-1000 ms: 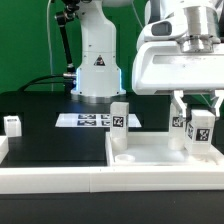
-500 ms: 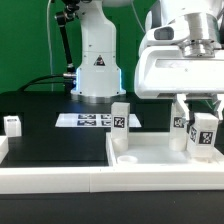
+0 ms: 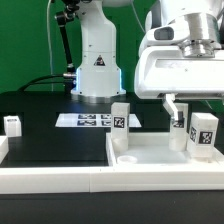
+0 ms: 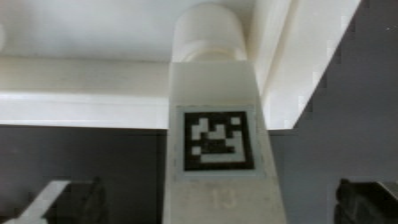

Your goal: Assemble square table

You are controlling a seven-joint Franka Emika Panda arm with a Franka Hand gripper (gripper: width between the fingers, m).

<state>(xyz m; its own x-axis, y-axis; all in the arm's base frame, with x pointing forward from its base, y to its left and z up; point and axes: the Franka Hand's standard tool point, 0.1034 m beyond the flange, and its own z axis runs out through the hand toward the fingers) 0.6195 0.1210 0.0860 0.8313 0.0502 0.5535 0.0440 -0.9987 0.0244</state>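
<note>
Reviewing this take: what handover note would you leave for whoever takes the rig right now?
Claw open, straddling the upright leg on the exterior view's right, not gripping it.
Tabletop lies in the foreground; a second leg stands at its rear corner on the exterior view's left.
Loose leg stands on the table at the exterior view's far left.
Done: three legs stand on the tabletop; how firmly, cannot tell.
Left: the remaining leg.

Large white square plastic tray-like tabletop (image 3: 150,176): smooth, slight sheen on rims. Short white plastic block leg (image 3: 120,117): same smooth plastic, semi-matt. Black-and-white square tag (image 4: 217,140) on a leg, wrist view: flat, matt, prob. printed paper. Black table surface (image 3: 45,135): matt, material unclear. White robot arm casing (image 3: 95,40): glossy hard plastic.
</note>
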